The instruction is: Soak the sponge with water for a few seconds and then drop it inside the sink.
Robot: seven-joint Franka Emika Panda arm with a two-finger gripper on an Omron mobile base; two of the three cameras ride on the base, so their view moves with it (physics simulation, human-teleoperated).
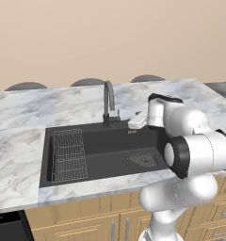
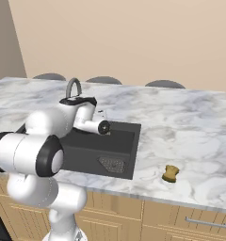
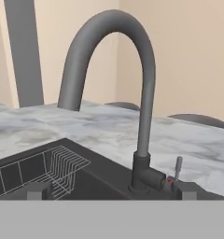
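Gripper (image 3: 111,190) is open and empty, fingertips spread wide apart, hovering over the back of the sink (image 1: 93,155) and looking straight at the curved faucet (image 3: 132,88) with its small side lever (image 3: 178,168). Sponge (image 2: 170,173) sits on the marble counter (image 2: 181,127) well to the right of the sink, near the front edge, untouched. Wire rack (image 1: 68,154) lies in the left part of the basin, mesh drain (image 1: 144,160) at the right.
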